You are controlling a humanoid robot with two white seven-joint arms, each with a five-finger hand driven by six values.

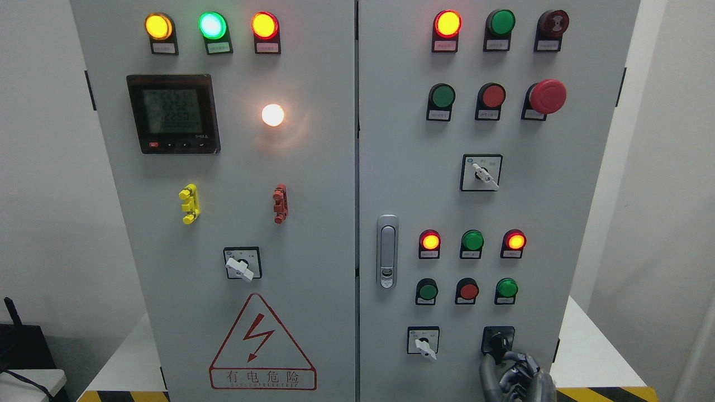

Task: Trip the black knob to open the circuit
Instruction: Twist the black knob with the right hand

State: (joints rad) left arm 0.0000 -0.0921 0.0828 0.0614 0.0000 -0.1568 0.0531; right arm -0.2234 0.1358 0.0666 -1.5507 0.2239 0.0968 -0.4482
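Note:
The black knob (498, 340) sits on its black square plate at the bottom right of the right cabinet door (402, 167). Its handle points down and to the right. My right hand (505, 360) rises from the bottom edge just under it, dark grey and glossy. One finger (487, 371) curls up on the left of the handle and the others (525, 365) close in from the right, so the handle's lower end is pinched between them. The palm is cut off by the frame's bottom edge. My left arm does not show.
A white selector switch (424, 343) sits left of the knob, with several lit lamps and push buttons above. The door latch (387, 251) is by the centre seam. A red mushroom stop button (547, 96) protrudes at upper right. The left door carries a meter (173, 114) and a warning triangle (261, 346).

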